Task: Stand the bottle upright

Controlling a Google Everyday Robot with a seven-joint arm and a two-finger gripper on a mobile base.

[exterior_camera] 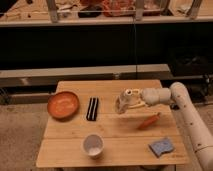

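Observation:
My gripper [127,100] reaches in from the right over the middle right of the wooden table [120,150]. It is shut on the bottle [120,105], a small pale, see-through thing at its tip. The bottle hangs well above the table top, a little tilted, left of the arm's white forearm [156,95]. Its base does not touch the wood.
An orange carrot [148,121] lies just below and right of the gripper. An orange bowl [63,104] sits at the left, with a black bar [92,108] beside it. A white cup [93,145] stands front centre. A blue sponge [161,147] lies front right.

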